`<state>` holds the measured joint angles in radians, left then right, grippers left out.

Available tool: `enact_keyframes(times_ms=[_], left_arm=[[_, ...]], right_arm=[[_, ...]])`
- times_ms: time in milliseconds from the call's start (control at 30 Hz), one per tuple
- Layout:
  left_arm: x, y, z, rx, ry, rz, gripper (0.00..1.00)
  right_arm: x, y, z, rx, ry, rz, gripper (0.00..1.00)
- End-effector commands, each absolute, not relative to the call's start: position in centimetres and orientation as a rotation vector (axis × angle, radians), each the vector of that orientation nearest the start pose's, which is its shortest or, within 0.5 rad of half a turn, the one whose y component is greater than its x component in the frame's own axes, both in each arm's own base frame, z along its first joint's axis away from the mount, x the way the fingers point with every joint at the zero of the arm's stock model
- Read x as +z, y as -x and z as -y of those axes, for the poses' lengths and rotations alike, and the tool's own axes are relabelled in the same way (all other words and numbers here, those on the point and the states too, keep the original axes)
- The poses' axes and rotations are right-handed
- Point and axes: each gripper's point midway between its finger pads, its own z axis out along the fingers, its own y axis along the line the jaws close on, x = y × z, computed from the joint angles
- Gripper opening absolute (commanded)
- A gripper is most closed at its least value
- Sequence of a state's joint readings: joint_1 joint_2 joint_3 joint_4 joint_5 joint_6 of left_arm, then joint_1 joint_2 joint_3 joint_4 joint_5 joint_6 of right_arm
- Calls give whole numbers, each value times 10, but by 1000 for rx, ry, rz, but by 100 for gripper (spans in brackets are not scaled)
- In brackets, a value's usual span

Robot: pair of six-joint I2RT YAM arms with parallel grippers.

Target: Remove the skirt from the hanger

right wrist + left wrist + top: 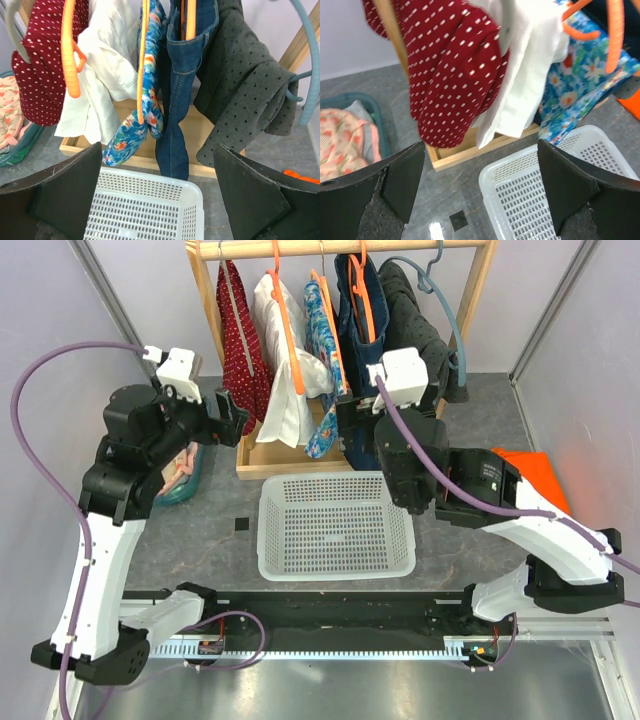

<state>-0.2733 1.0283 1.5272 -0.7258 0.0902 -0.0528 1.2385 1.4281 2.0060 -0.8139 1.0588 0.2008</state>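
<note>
Left wrist view: skirt on hanger, not yet gripped

Fingers: the left gripper [480, 197] has its fingers [400, 180] wide apart with nothing between them. The right gripper [157, 197] is likewise spread and empty.

Item: skirt [455, 75], taken to be the red white-dotted garment, though the pictures do not settle which piece is the skirt. It hangs just ahead of and above the left gripper, clear of it.

Location: leftmost on the rail [340, 248], on a pale hanger [11, 30]. A white shirt [530, 65] touches it on one side, with a blue flowered garment [570, 95] beyond that. A white basket [492, 175] sits on the table below and in front.

Handling, as judged: light, soft and limp cloth. It should bunch under the fingers and not slip. Nothing fragile.

Hold: best pinched at the lower hanging fold, which faces the left gripper and is free of the shirt. The top is crowded by the hanger and its neighbours.

Orientation: long axis vertical, top gathered at the hanger, rounded lower edge pointing down toward the wooden base of the rack.
</note>
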Motion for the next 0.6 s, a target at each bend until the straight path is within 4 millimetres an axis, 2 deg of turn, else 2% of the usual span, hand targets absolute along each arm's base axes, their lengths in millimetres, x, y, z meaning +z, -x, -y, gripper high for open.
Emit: enact_keyframes(times_ms=[0,33,67,100,133,167,200,233,267,333,400,433,567], left_arm=[[446,-295,134,-460,-407,-1703,99],[454,-291,149,-531,-490,-1670,100],[480,-288,153,-549,-510,-1608,100],[492,-289,155,-554,-516,-1574,100],[500,-301,154,-550,-468,-1577,100],[531,-298,149,-533,-439,-1510,100],[542,-302,146,-516,-406,-1494,100],[544,-320,137,-475,-311,-1515,100],[561,-321,129,-450,-265,-1479,100],[563,-340,118,-397,-159,-1494,100],[565,-349,113,-368,-105,-1494,99],[565,-355,105,-328,-48,-1494,98],[557,-378,105,-286,34,-1517,93]], right_arm=[[483,-228,-243,7,141,-1616,98],[492,-224,-241,3,121,-1581,98],[489,-214,-248,-11,151,-1572,98],[484,-211,-250,-40,166,-1570,98],[481,-208,-250,-86,157,-1571,98],[479,-204,-254,-91,171,-1570,98],[477,-203,-256,-103,173,-1571,98],[475,-201,-257,-110,176,-1571,98],[473,-199,-260,-98,178,-1572,98],[468,-197,-265,-77,185,-1573,98],[461,-196,-271,-45,185,-1578,98],[458,-195,-273,-39,184,-1580,98],[441,-193,-287,16,195,-1596,98]])
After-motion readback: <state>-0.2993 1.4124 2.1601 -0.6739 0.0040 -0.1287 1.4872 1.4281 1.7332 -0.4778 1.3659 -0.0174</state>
